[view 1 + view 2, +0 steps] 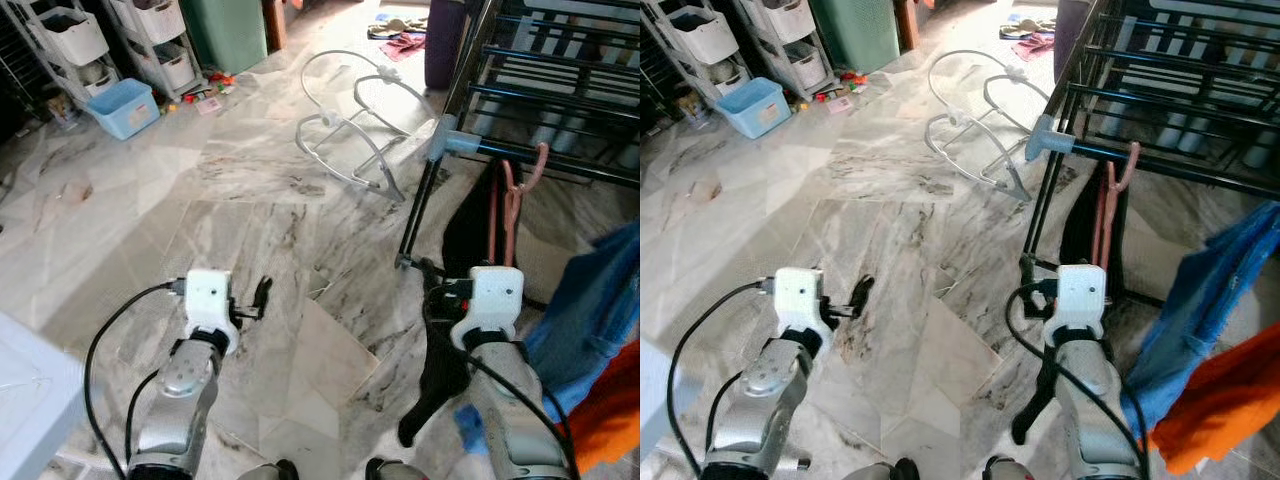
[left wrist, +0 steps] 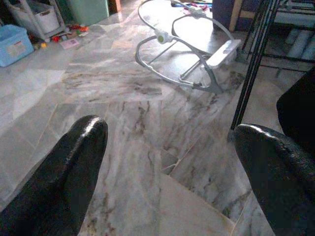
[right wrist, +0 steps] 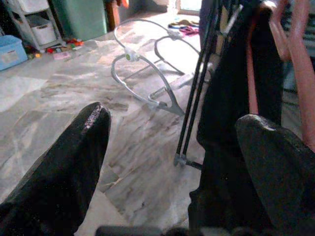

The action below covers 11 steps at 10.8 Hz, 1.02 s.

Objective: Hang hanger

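The pink hanger (image 1: pixel 512 195) hangs on the black drying rack (image 1: pixel 560 90) with a black garment (image 1: pixel 470 230) on it. Just before it, the right hand (image 3: pixel 172 162) is spread open. The left hand (image 2: pixel 167 172) is open over the marble floor (image 1: pixel 250 200).

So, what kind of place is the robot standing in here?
Probably a laundry area in a home: a black drying rack with a pink hanger and blue cloth, marble floor, and storage drawers.
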Tool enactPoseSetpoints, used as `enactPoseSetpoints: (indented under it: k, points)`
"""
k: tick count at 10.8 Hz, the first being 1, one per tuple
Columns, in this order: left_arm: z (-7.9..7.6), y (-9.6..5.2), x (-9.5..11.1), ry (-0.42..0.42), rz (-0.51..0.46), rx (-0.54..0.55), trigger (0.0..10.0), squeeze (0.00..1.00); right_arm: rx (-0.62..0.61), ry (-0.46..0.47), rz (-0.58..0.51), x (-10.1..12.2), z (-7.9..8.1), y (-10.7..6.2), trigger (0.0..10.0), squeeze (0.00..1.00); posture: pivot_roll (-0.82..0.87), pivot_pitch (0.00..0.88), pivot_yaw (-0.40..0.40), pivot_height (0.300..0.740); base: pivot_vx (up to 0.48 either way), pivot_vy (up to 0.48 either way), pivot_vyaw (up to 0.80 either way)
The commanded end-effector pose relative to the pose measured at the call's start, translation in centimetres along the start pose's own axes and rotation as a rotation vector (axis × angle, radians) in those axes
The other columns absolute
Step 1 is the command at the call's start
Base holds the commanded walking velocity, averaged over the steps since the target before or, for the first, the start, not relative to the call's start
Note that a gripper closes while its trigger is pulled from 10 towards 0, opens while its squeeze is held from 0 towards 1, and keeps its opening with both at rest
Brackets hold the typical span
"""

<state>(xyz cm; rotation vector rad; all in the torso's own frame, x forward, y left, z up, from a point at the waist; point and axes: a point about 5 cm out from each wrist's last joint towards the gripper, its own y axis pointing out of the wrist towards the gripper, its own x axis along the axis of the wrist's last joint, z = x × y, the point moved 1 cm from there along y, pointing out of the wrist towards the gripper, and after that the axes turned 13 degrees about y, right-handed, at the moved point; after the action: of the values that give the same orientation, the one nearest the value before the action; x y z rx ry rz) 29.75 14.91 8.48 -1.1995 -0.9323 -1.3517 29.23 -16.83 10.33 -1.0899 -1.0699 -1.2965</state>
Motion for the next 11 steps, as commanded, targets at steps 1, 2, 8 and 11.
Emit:
enactPoseSetpoints:
  k: [1,2,8,11]
  points:
    - [0.3,-0.2,-0.5,-0.001,0.017,0.004,10.0,0.00,-0.007,0.004,0.015,-0.4,0.0,-0.3,10.0,0.00,-0.16,0.163,0.097,0.740,0.000,0.000,-0.77]
    - [0.0,-0.4,-0.8,-0.005,0.022,-0.002,10.0,0.00,0.004,0.001,0.015,-0.5,0.2,-0.4,10.0,0.00,-0.16,0.168,0.090,0.740,0.000,0.000,-0.58]
    - [-0.6,-0.6,-1.1,-0.013,0.033,-0.008,10.0,0.00,0.045,-0.028,0.002,0.1,0.5,-0.3,10.0,0.00,-0.17,0.182,0.073,0.740,0.000,0.370,-0.19]
    - [-1.4,-0.6,-0.9,-0.004,0.005,-0.071,10.0,0.00,0.024,-0.036,-0.005,0.2,0.2,-0.5,10.0,0.00,-0.17,0.181,0.076,0.740,0.000,0.000,0.00]
